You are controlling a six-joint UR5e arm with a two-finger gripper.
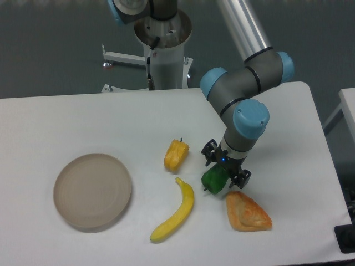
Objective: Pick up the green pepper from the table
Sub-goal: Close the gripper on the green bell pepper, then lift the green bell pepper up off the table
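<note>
Pepper (pixel 214 179) (the green one) sits on the table (pixel 66 116) right of the banana (pixel 175 211), the gripper (pixel 226 165) above it with jaws apart, so lowering, closing and lifting remain.

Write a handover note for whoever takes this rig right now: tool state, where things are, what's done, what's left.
Tool: above the green pepper, fingers open; it has not closed on the pepper yet.
Green pepper: on the table, between the banana and the pastry, below and to the right of the yellow pepper. The plate sits far left.
Done: approach.
Left: lower the gripper and close it on the pepper, then lift the pepper clear of the table.
</note>
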